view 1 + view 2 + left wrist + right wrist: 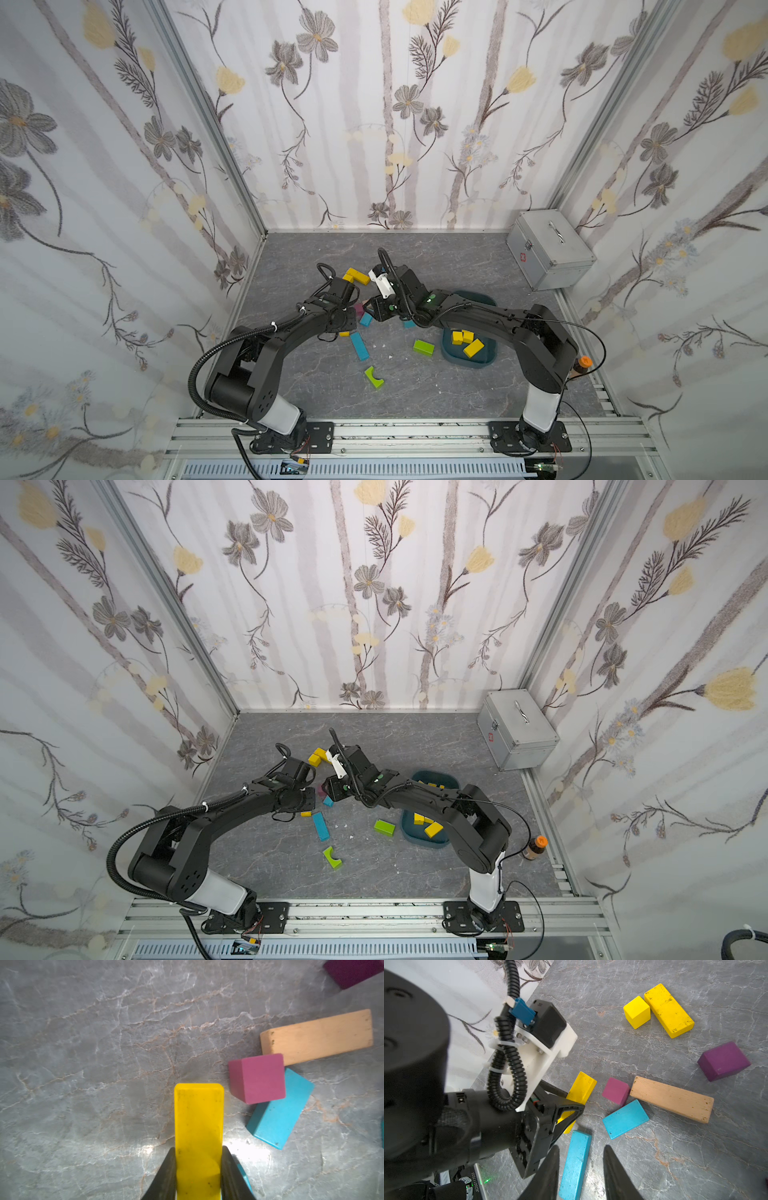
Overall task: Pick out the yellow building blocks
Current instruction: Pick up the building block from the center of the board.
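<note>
Pinches a yellow bar between the pressed-in jaws of the left gripper, close to the middle of the desk. Shows a pink cube and a blue block near it in both top views. Holds the right gripper slightly spread and empty above a long blue bar. Shows a yellow cube just beside a longer yellow bar at 12 o'clock of both grippers. Shows more yellow blocks inside a dark teal bin at 3 o'clock of the desk's middle.
</note>
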You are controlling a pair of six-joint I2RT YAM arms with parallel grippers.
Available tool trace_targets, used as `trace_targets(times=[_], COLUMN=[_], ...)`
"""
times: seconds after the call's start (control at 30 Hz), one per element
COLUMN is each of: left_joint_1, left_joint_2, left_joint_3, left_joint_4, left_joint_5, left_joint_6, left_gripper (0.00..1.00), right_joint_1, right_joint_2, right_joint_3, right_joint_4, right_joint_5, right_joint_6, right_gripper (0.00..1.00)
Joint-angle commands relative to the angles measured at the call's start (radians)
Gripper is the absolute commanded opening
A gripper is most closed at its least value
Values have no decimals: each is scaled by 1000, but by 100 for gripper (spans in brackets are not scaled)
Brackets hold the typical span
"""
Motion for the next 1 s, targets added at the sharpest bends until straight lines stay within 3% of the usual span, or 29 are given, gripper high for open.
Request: trace_targets(times=[0.0,0.1,0.5,0.97], left_joint_1=[0,0,-14,-159], left_joint_2=[-23,-34,-107,-80], left_joint_3=[-1,-1,-2,90], left_joint_4=[6,6,19,33], left_joint_5=[-16,-10,47,48], left_joint_6=[-7,-9,-46,-86], left_gripper=[7,0,0,0], right_joint_1=[-2,-1,-4,-31], right_joint_2=[-12,-13,-77,-230], right_joint_3=[3,3,-48,-230], right_joint_4=[37,38,58,64], right_joint_5=[11,11,77,207], right_joint_6=[-1,1,10,58], right_gripper=[37,37,37,36])
